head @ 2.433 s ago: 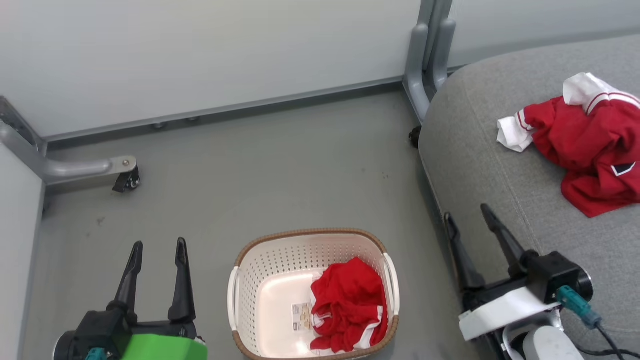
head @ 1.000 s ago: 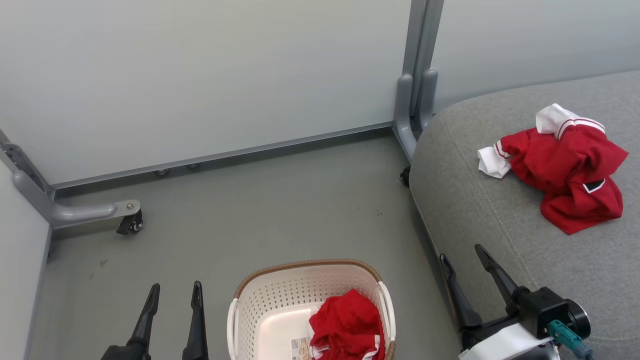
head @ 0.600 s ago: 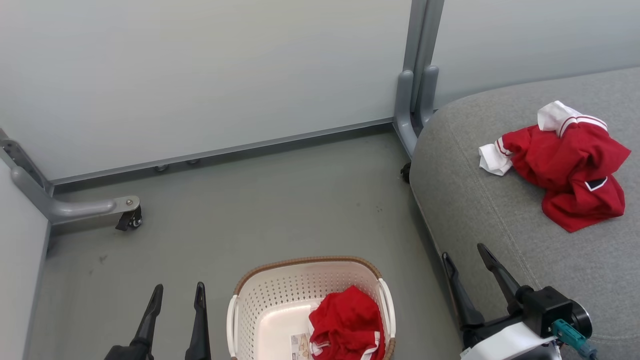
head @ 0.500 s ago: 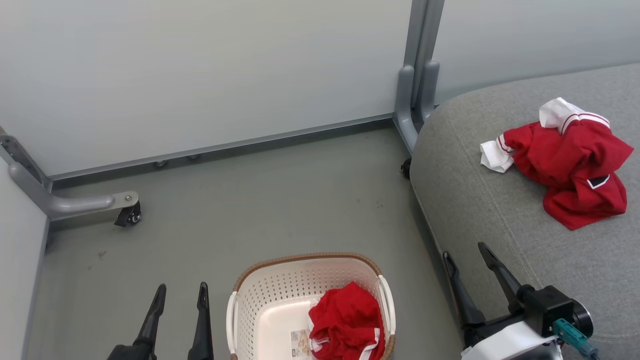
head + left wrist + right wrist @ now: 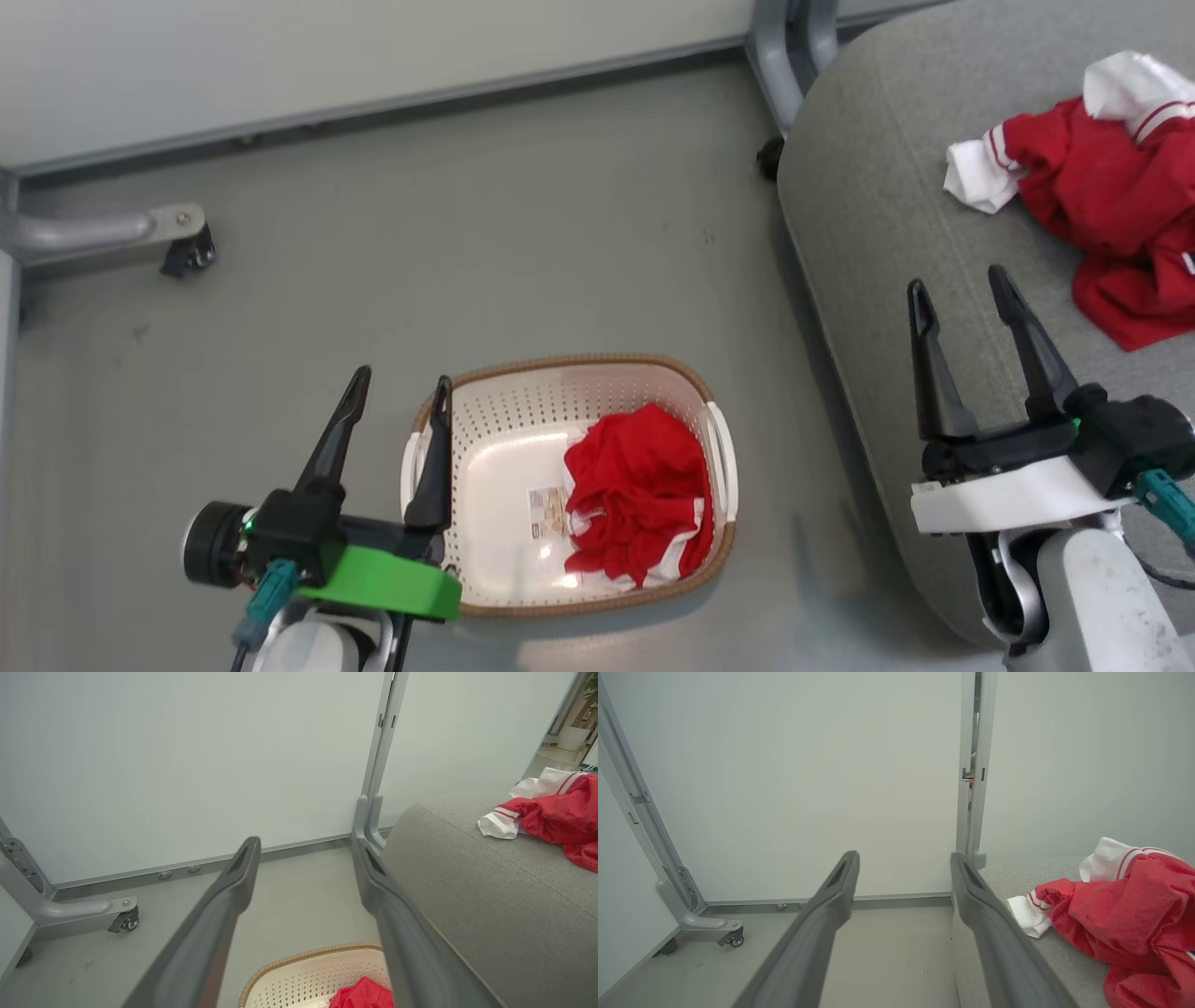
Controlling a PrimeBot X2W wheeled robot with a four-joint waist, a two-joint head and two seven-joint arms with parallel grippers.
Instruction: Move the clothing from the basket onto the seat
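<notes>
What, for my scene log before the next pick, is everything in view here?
shorts: one, red with white trim, bunched in the basket's right half
top: one, red with white panels, crumpled on the seat
basket: one, cream with a brown rim, on the floor
sticker: one, pale, on the basket's bottom
seat: one, light grey, right of the basket
floor: grey
wall panels: pale, behind the floor
frame legs: two, grey metal, at the panels' foot
left gripper: dark fingers, open, by the basket's left rim
right gripper: dark fingers, open, over the seat's near edge
</notes>
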